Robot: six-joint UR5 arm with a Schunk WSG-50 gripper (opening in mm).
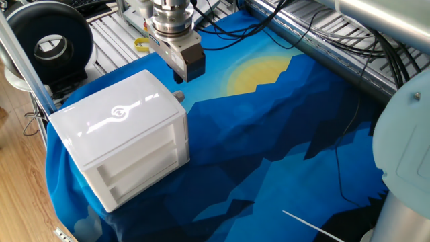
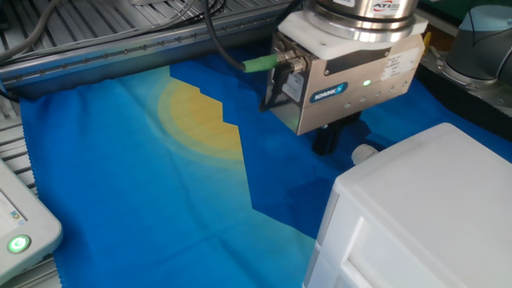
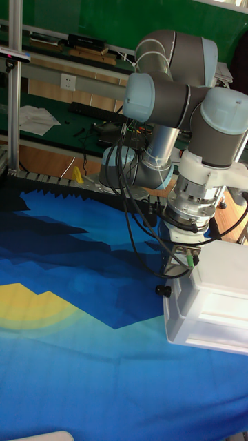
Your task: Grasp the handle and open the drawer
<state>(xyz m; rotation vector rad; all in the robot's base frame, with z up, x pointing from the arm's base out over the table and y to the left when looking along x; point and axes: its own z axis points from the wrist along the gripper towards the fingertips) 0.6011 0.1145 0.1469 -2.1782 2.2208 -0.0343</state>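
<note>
Pincer [image 2: 325, 144] just beside handle [image 2: 364, 151] — apart, grip state unclear — drawer closed

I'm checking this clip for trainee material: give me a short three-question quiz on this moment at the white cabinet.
1. True or false: the gripper is already closed around the handle.
2. Which colour is the patch on the cloth away from the cabinet: A yellow, B red, C white?
3. Fill in: the drawer's knob sticks out of the cabinet side facing the ____.

Key: 1 false, the gripper hangs beside the handle, apart from it. 2 A. 3 gripper.
</note>
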